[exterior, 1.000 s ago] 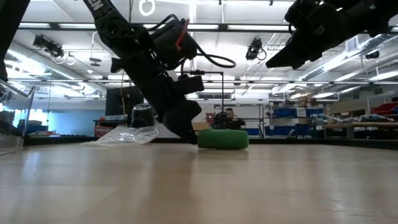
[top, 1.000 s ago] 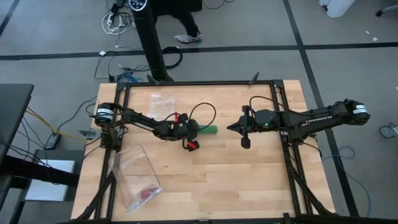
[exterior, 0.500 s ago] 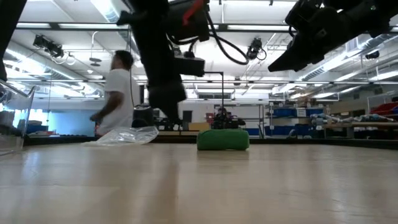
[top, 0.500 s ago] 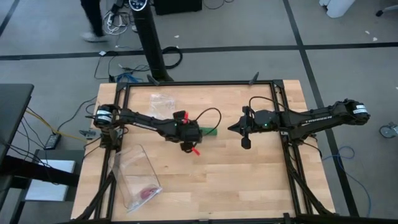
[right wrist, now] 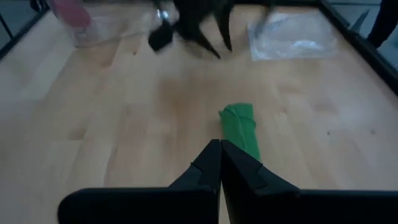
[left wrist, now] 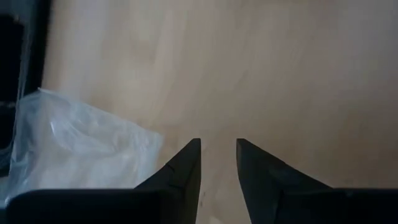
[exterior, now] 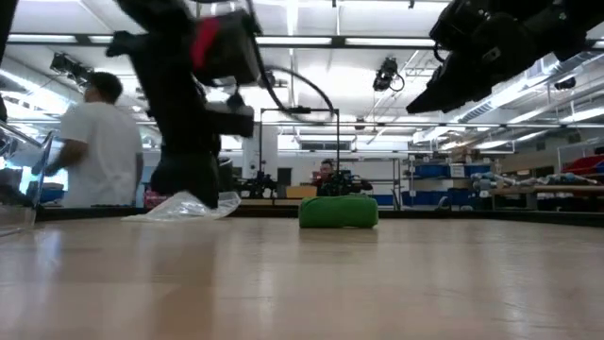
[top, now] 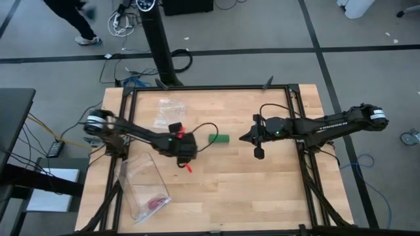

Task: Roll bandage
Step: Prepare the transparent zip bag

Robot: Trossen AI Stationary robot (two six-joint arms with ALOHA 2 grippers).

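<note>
Bandage [top: 218, 139] lies rolled into a short green cylinder on the wooden table [top: 262, 190], near the middle of the top, held by neither arm. Seen from table height, the bandage [exterior: 339, 211] rests flat on the wood with nothing touching it.

Left gripper [top: 189, 159] hovers just beside the bandage, on the side toward the left arm's base and a little nearer the front edge. Its wrist camera shows the two dark fingers [left wrist: 186, 165] parted with a narrow gap and nothing between them, only bare wood below. They are not touching the bandage.

Right gripper [top: 244, 137] sits on the opposite side of the bandage, near it but apart, raised above the table. Its fingers [right wrist: 208, 165] are pressed together with no gap and grip nothing; the bandage [right wrist: 241, 128] shows just past their tips.

A crumpled clear plastic bag [top: 169, 110] lies beyond the bandage toward the back edge of the table, on the left arm's side. A larger clear bag [top: 144, 183] lies well apart from the bandage at the front corner on that same side, with a small pink item [top: 155, 202] inside it.

A person in a white shirt [exterior: 94, 151] stands in the room behind the table, well away from the bandage.
</note>
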